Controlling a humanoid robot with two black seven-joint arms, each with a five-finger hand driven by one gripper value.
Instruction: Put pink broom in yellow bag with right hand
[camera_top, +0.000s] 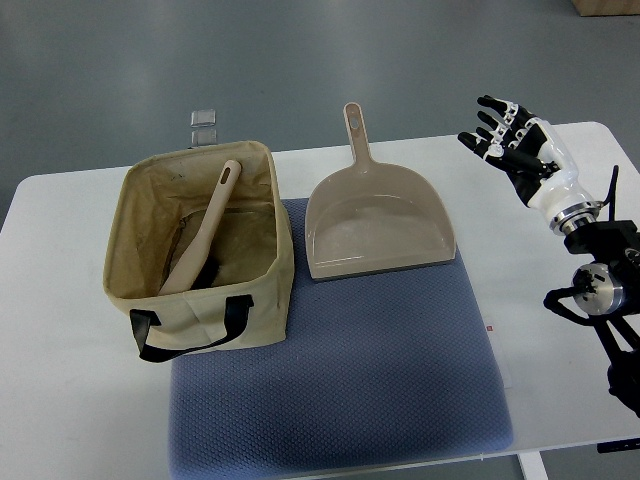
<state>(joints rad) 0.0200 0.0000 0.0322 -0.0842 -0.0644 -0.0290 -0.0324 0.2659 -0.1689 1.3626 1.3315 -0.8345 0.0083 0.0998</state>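
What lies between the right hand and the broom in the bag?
In the top view, the dustpan sits on the blue mat between the open right hand and the broom, which already stands inside the yellow bag.

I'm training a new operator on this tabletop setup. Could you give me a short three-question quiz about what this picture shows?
1. True or false: the broom lies on the blue mat.
2. What stands just right of the bag? A) a dustpan B) a bucket C) a bottle
3. Fill in: the right hand hovers with its fingers ____, holding nothing.

Key:
1. False. The broom is inside the bag, handle leaning up toward the far rim.
2. A. The dustpan rests on the mat, handle pointing away from the robot.
3. Open, above the table's far right corner.
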